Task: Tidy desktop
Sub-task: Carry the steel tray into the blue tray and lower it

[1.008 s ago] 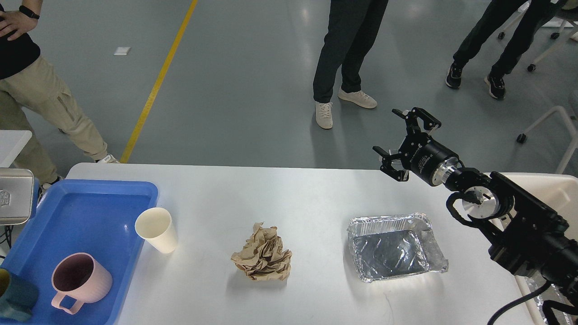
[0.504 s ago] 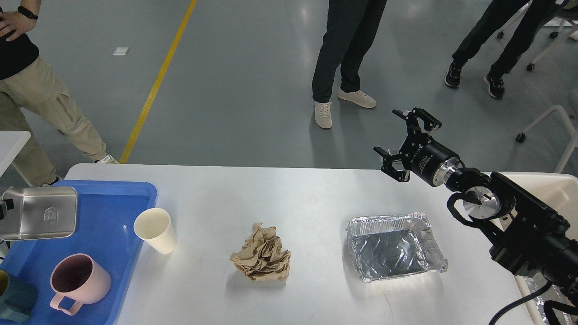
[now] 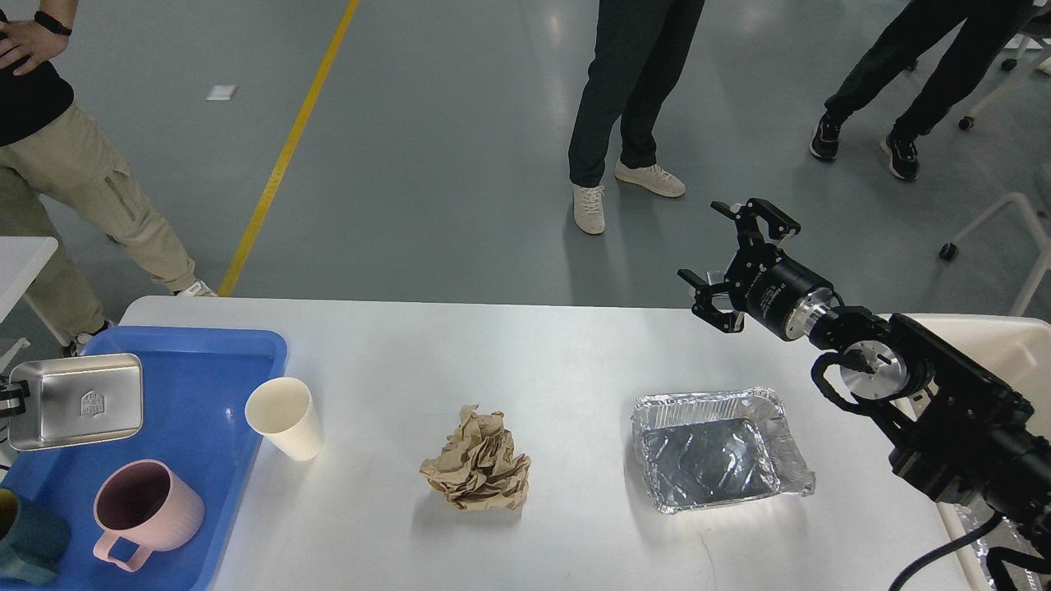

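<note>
Left tool (image 3: 6, 397) cut off, metal tray (image 3: 75, 400) overlapping

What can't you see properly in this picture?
- Left gripper: almost all past the head view's left edge, holding the metal tray; open or shut is hidden.
- Teal cup: cut by the bottom-left corner.
- Three bystanders: cut off by the top and left edges, faces unseen.
- Beige bin: mostly behind the right arm.
</note>
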Available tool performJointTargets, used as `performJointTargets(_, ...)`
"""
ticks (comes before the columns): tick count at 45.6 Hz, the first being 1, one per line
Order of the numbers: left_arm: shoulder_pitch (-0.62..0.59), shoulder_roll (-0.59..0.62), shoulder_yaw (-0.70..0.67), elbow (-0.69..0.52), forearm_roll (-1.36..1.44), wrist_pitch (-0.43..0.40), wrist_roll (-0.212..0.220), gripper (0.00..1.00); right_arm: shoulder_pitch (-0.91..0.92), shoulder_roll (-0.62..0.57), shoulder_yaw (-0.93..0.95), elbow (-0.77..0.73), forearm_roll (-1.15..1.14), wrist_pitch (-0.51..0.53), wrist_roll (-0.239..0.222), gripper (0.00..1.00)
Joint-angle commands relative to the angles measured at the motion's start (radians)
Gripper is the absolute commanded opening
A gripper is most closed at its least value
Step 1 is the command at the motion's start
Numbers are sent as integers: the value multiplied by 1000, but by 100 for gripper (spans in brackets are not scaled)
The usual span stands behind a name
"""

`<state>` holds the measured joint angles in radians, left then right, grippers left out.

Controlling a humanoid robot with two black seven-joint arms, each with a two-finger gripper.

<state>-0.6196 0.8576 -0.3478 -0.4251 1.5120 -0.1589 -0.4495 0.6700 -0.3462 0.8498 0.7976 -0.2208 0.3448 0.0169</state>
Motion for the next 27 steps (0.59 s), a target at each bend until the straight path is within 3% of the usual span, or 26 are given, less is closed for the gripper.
performJointTargets(1, 0, -26, 3, 32, -29, 6, 3, 4, 0, 0, 0, 0, 0, -1, 0, 100)
performJointTargets(27, 3, -123, 20, 45, -38, -4, -1, 12, -3, -4, -1, 0, 0, -1, 0, 100)
